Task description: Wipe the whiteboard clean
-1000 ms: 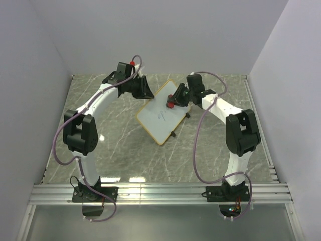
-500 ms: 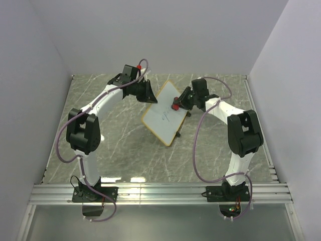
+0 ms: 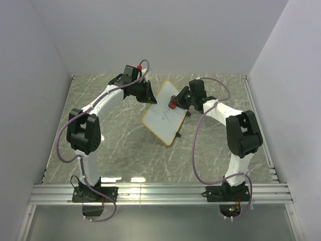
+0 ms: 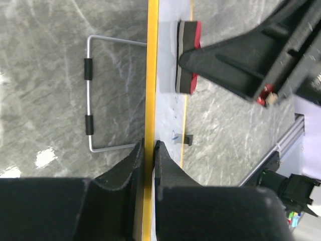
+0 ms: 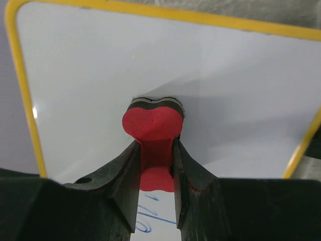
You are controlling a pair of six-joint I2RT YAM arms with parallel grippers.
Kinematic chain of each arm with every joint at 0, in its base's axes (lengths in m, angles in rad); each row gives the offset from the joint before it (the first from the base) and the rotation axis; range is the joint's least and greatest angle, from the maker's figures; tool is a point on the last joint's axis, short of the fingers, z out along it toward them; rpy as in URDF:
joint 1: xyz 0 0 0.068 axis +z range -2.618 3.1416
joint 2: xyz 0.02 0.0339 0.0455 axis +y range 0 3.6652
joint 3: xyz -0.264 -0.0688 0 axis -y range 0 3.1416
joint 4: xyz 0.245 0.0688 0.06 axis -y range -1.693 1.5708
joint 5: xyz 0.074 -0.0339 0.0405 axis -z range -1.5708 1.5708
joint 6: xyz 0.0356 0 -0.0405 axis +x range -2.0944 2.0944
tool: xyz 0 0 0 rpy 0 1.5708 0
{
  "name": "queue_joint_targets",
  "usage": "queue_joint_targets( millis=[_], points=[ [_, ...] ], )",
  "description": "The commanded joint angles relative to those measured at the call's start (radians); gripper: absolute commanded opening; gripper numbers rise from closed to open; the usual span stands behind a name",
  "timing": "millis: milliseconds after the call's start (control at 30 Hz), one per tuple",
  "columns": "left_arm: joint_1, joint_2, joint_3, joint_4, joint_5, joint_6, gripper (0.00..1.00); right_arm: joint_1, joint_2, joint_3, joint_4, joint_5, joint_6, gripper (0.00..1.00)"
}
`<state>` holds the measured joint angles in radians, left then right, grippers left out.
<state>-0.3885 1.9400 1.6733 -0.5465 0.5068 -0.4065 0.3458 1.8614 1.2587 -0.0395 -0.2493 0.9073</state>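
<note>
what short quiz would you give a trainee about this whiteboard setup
1. True or false: the left gripper is shut on the yellow frame of the whiteboard.
2. What does the right gripper hold? A) a marker B) the red eraser C) a cloth
3. What colour is the writing on the board?
Key: 1 true; 2 B; 3 blue.
</note>
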Motion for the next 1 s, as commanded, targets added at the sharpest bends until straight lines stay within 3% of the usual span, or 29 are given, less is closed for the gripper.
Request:
queue_joint_targets(
  millis=[0, 233, 500, 733, 967],
  points=[
    [-0.030, -0.018, -0.001, -0.040, -0.047, 0.038, 0.00, 0.120, -0.007, 0.018, 0.073, -0.047, 0.033, 0.00],
    [-0.030, -0.012, 0.029, -0.046, -0.071, 0.038, 0.00, 0.289, -0.050, -0.171, 0.153, -0.071, 0.028, 0.00],
    [-0.030, -0.015, 0.043, -0.047, -0.071, 0.038, 0.00, 0.341, -0.076, -0.378, 0.224, -0.082, 0.041, 0.00],
    [-0.030, -0.021, 0.048, -0.056, -0.077, 0.046, 0.00, 0.280, -0.073, -0.318, 0.135, -0.005, -0.025, 0.00],
    [-0.030, -0.049, 0.022, -0.062, -0.088, 0.054, 0.00, 0.107, -0.022, -0.173, -0.002, 0.074, -0.079, 0.00]
  ],
)
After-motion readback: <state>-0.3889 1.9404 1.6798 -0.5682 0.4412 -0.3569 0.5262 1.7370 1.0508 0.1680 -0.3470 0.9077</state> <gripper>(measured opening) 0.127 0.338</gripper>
